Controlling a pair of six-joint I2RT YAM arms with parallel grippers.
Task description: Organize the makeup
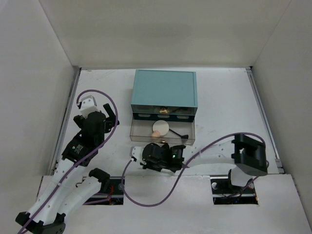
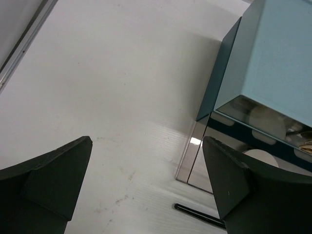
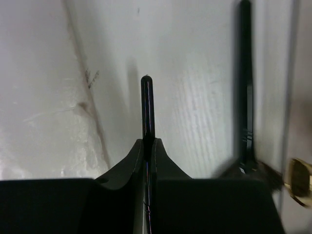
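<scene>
White walls stand close around our white table (image 1: 219, 97); bare room lies on the left; our left gripper (image 2: 147, 141) hangs there, spread wide, beside the smooth teal box (image 2: 273, 53); our right gripper (image 3: 147, 146) pinches a thin, shiny black stick (image 3: 147, 107) near the clear drawer (image 1: 139, 130); a round puff (image 1: 161, 128) lies inside it.

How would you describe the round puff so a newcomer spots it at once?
The teal drawer box sits mid-table, its clear drawer pulled out toward the arms. Inside lies the round puff, a pale disc, unlike the peach sponge and thin black brush beside it.
</scene>
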